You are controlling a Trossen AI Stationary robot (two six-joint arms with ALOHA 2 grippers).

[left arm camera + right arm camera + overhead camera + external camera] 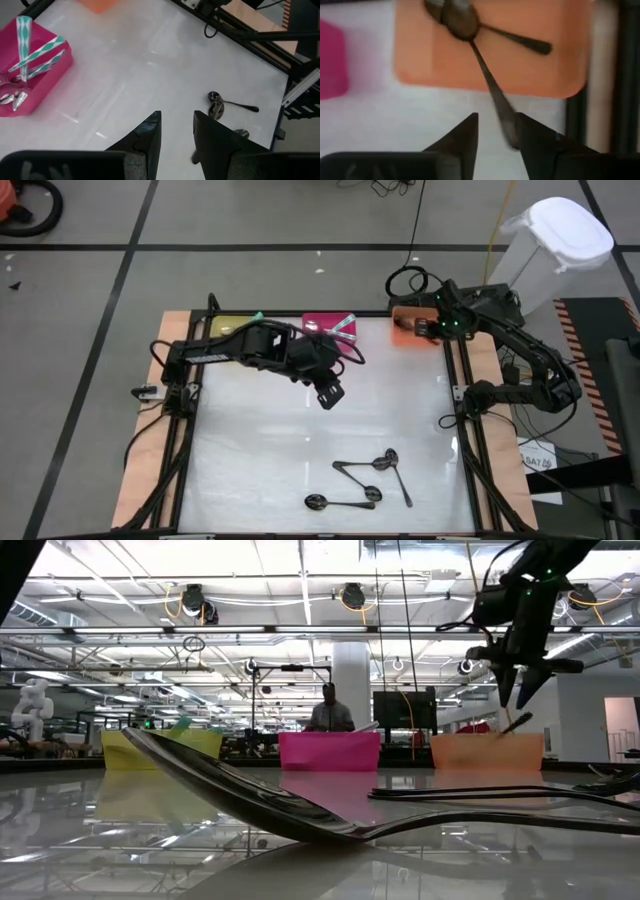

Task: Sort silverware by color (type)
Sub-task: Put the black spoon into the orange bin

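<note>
A: R tool (495, 132) status?
B: Above orange bin (410, 328), far right of surface (260, 440). Fingers parted, gripping nothing; dark spoon (490, 82) just beyond tips, bowl end in bin.
A: L tool (176, 131)?
B: Over surface centre, near pink bin (325, 326). Fingers part open, empty.
A: Silverware?
B: Teal-handled spoons (35, 52) in pink bin. Dark spoons (365, 480) loose, near right of surface.

Overhead, table-level, two wrist cameras; shared table (260, 440).
</note>
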